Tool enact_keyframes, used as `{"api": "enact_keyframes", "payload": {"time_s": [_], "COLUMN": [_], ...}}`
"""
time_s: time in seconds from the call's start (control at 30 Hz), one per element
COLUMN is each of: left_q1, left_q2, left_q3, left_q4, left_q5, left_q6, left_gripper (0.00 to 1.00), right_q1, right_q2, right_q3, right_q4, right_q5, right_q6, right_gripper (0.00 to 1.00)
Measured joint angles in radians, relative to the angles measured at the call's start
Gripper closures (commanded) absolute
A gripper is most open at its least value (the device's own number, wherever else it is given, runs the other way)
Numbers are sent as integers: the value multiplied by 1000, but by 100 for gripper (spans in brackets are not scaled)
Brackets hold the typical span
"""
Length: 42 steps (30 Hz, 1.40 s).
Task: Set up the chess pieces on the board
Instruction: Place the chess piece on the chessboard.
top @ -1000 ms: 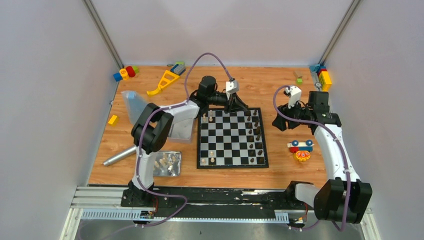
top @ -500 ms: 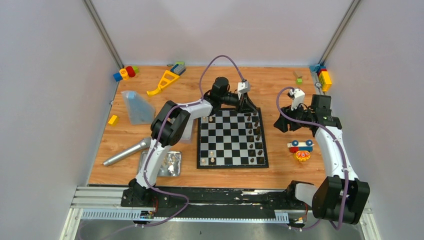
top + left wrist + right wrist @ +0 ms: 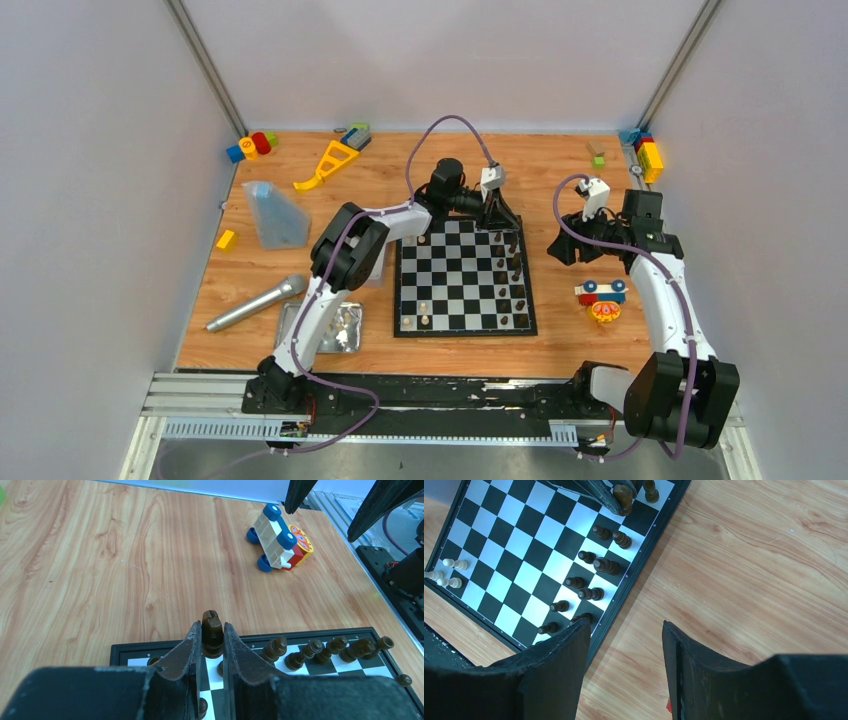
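Observation:
The black-and-white board (image 3: 460,290) lies mid-table. Dark brown chess pieces (image 3: 517,270) stand along its right side, and a few cream pieces (image 3: 420,237) stand on its left side. My left gripper (image 3: 497,222) is over the board's far right corner. In the left wrist view it (image 3: 212,630) is shut on a dark brown piece (image 3: 211,622), held upright above the board's edge (image 3: 150,650). My right gripper (image 3: 562,247) is open and empty over bare wood just right of the board. It also shows in the right wrist view (image 3: 626,630).
A metal tray (image 3: 296,318) with cream pieces sits at the front left, with a microphone (image 3: 256,303) beside it. A toy car (image 3: 602,298) is right of the board. A blue bag (image 3: 272,215), a yellow toy (image 3: 328,165) and blocks (image 3: 645,152) lie along the back.
My left arm has swung right along the board's far edge, carrying the dark piece to the far right corner. The right arm has barely moved.

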Motion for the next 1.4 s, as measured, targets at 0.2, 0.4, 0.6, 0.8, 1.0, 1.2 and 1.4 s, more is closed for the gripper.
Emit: {"api": "enact_keyframes", "payload": {"time_s": [0.2,0.4,0.6,0.8,1.0,1.2,1.4], "left_q1": [0,0,0,0,0,0,2], "left_q2": [0,5,22,28,35,37,35], "left_q3": [0,0,-4,-16,-18,-18,-57], "left_q4": [66,119,180,215,226,227,222], "left_q5": [-6,-14,-23,-38,-48,-50,-48], "left_q6": [-84,-157,-249,-315,-345,-354,-346], "left_gripper": [96,95,94,94,92,93,96], "right_q1": [0,0,0,0,0,0,0], "right_q2": [1,2,10,15,16,21,29], "right_q3": [0,0,0,0,0,0,0], "right_q4": [0,0,-1,-2,-3,-4,-6], "right_q5": [-4,-9,-16,-20,-24,-31,-52], "right_q6": [0,0,0,-1,-1,-1,-1], "right_gripper": [44,44,44,44,44,45,44]}}
